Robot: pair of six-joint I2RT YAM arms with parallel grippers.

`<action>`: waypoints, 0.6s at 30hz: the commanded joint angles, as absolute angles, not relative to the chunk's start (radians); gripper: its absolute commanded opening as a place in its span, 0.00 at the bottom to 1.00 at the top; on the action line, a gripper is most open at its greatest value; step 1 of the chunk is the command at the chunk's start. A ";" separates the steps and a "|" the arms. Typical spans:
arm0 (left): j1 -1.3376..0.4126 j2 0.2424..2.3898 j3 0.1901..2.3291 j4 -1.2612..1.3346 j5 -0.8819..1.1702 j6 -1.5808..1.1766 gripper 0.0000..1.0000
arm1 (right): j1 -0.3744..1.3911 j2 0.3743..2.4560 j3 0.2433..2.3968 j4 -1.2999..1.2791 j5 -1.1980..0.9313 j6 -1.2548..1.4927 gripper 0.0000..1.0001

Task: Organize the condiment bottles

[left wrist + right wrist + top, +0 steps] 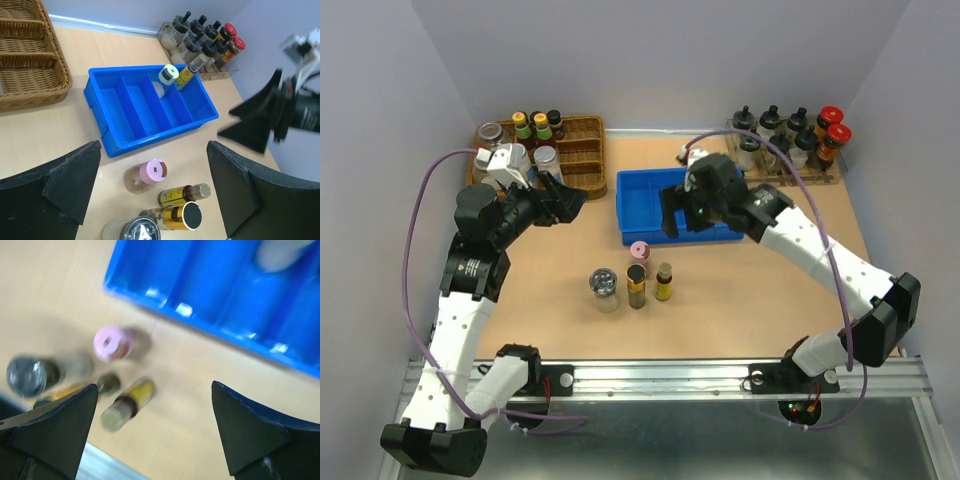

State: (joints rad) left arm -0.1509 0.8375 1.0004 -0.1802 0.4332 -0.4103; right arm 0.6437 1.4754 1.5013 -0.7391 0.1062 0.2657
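1. Tan wood-grain table, enclosed by pale walls at rear and sides, with a metal rail along the near edge.
2. Left arm, white and black, reaching up the left side. Right arm, same make, bent in from the right toward the middle.
3. Blue plastic bin with four long compartments, at centre rear of the table.
4. Brown wicker basket with dividers, rear left, just beside the bin, with several jars and bottles standing in its left part.
5. Cluster of clear cruets with black knob tops, rear right, with two red-capped bottles at its right end.
6. Left gripper: spread wide, empty, hovering over bare table between basket and bin.
7. Right gripper: spread wide, nothing between the fingers, above the near right part of the bin.
8. Silver-lidded clear glass jar: upright on the table in front of the bin, leftmost of a group of four.
9. Pink-lidded jar: upright, the one of that group nearest the bin.
10. Pale-green-lidded jar: inside the bin, at the end toward the cruets; exact compartment hard to tell.
11. Slim yellow-labelled bottle: inside the bin, just beside the pale-green-lidded jar, on the cruet side.
12. Slim brown bottle: upright on the table, just right of the silver-lidded jar.
13. Slim yellow bottle, tan-capped: upright, rightmost of the group, close beside the brown one.
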 commanded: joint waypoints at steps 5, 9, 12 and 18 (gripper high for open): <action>-0.156 0.845 1.009 -0.117 0.453 -0.413 0.99 | 0.850 1.379 1.381 -0.814 0.106 0.353 1.00; -0.156 0.842 1.006 -0.117 0.454 -0.411 0.99 | 0.899 1.399 1.351 -0.824 0.126 0.379 1.00; -0.156 0.841 1.005 -0.117 0.454 -0.411 0.99 | 0.916 1.425 1.354 -0.819 0.135 0.387 1.00; -0.155 0.836 1.002 -0.120 0.451 -0.410 0.99 | 0.925 1.497 1.377 -0.813 0.218 0.420 0.95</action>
State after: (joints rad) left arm -0.1509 0.8551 1.0004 -0.1680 0.4370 -0.4103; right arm 0.9180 1.4673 1.3640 -0.8246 0.1425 0.3855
